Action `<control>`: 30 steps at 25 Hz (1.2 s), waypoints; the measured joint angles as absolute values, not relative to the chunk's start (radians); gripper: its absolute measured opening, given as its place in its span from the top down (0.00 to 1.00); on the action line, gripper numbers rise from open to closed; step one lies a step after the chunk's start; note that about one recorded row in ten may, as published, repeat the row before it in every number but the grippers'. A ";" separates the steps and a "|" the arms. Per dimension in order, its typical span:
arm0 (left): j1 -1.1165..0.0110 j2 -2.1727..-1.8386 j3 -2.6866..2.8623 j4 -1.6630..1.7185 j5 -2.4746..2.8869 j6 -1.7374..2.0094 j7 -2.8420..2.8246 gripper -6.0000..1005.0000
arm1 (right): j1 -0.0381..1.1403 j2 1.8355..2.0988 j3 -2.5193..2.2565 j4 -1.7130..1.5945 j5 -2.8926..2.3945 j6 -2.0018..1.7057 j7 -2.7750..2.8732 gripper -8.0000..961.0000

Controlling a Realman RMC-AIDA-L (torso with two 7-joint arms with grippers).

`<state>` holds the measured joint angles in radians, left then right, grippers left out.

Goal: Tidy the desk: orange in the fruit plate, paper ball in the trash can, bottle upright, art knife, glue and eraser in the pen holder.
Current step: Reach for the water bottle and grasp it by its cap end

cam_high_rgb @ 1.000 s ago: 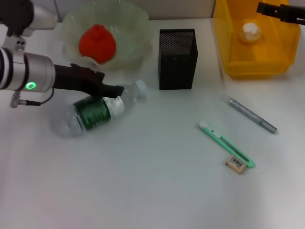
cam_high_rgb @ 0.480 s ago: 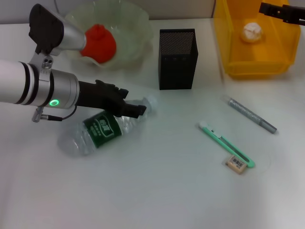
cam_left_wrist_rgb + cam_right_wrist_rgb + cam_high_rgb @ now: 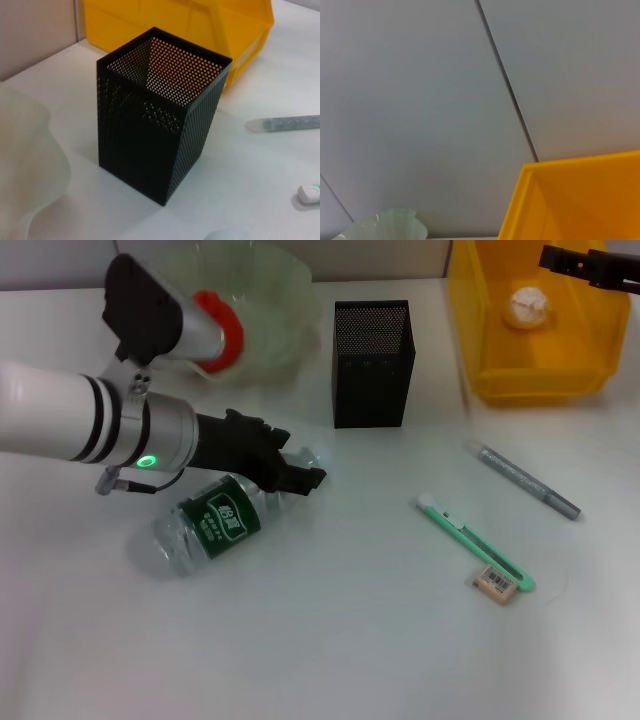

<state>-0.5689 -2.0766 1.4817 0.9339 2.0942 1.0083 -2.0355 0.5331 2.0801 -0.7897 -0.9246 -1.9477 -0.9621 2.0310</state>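
Bottle [image 3: 215, 521] lies flat, neck seemingly between left pincer [image 3: 300, 477] fingers.

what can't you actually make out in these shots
- Left hand: head view, its dark fingers sit over the bottle neck, so the grip is unclear.
- Orange: head view, the left arm covers most of it in the fruit plate.
- Right hand: head view, cut off by the edge above the yellow bin.
- Eraser: label too small to read.
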 joint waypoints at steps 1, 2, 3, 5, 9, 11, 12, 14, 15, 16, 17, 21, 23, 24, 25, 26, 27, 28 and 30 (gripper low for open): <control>-0.574 -2.077 1.485 0.933 2.096 1.006 -2.037 0.25 | 0.535 2.080 -0.789 -0.921 -1.947 -0.962 2.031 0.18; -0.579 -2.076 1.489 0.932 2.099 1.002 -2.038 0.25 | 0.536 2.080 -0.788 -0.917 -1.947 -0.962 2.031 0.18; -0.592 -2.076 1.503 0.928 2.104 0.987 -2.045 0.25 | 0.536 2.080 -0.787 -0.915 -1.947 -0.962 2.031 0.18; -0.599 -2.076 1.508 0.927 2.109 0.983 -2.050 0.25 | 0.536 2.080 -0.786 -0.913 -1.946 -0.962 2.031 0.18; -0.624 -2.075 1.518 0.926 2.154 0.982 -2.087 0.25 | 0.531 2.080 -0.786 -0.911 -1.929 -0.962 2.030 0.18; -0.631 -2.076 1.542 0.925 2.177 0.982 -2.108 0.25 | 0.525 2.080 -0.787 -0.908 -1.907 -0.962 2.021 0.18; -0.632 -2.076 1.551 0.924 2.179 0.980 -2.111 0.25 | 0.521 2.080 -0.786 -0.906 -1.890 -0.962 2.012 0.18; -0.633 -2.076 1.565 0.924 2.184 0.973 -2.116 0.25 | 0.514 2.079 -0.787 -0.901 -1.869 -0.962 1.999 0.18; -0.633 -2.076 1.566 0.924 2.184 0.972 -2.117 0.25 | 0.511 2.079 -0.788 -0.899 -1.863 -0.963 1.995 0.18; -0.633 -2.076 1.566 0.924 2.184 0.971 -2.117 0.25 | 0.509 2.078 -0.790 -0.898 -1.860 -0.963 1.993 0.18; -0.633 -2.077 1.567 0.924 2.184 0.970 -2.120 0.25 | 0.507 2.078 -0.792 -0.897 -1.859 -0.964 1.993 0.18; -0.636 -2.077 1.572 0.923 2.184 0.966 -2.129 0.25 | 0.507 2.077 -0.794 -0.896 -1.858 -0.968 1.993 0.18; -0.642 -2.078 1.578 0.915 2.184 0.966 -2.129 0.25 | 0.506 2.077 -0.792 -0.896 -1.858 -0.973 1.993 0.18; -0.642 -2.078 1.578 0.915 2.184 0.966 -2.129 0.25 | 0.506 2.077 -0.790 -0.896 -1.858 -0.974 1.991 0.18; -0.645 -2.078 1.581 0.911 2.184 0.966 -2.129 0.25 | 0.505 2.077 -0.788 -0.896 -1.858 -0.976 1.989 0.18; -0.649 -2.078 1.585 0.906 2.184 0.967 -2.129 0.25 | 0.504 2.077 -0.787 -0.895 -1.857 -0.978 1.986 0.18; -0.652 -2.078 1.589 0.903 2.184 0.969 -2.129 0.28 | 0.503 2.077 -0.785 -0.894 -1.858 -0.982 1.983 0.18; -0.658 -2.078 1.601 0.897 2.184 0.970 -2.129 0.32 | 0.501 2.077 -0.784 -0.891 -1.857 -0.989 1.981 0.18; -0.660 -2.078 1.608 0.895 2.183 0.970 -2.129 0.38 | 0.501 2.077 -0.783 -0.890 -1.857 -0.991 1.981 0.18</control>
<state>-0.6602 -2.0775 1.6081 0.8952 2.1834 0.9703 -2.1292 0.5007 2.0769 -0.7828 -0.8902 -1.8568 -0.9915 1.9808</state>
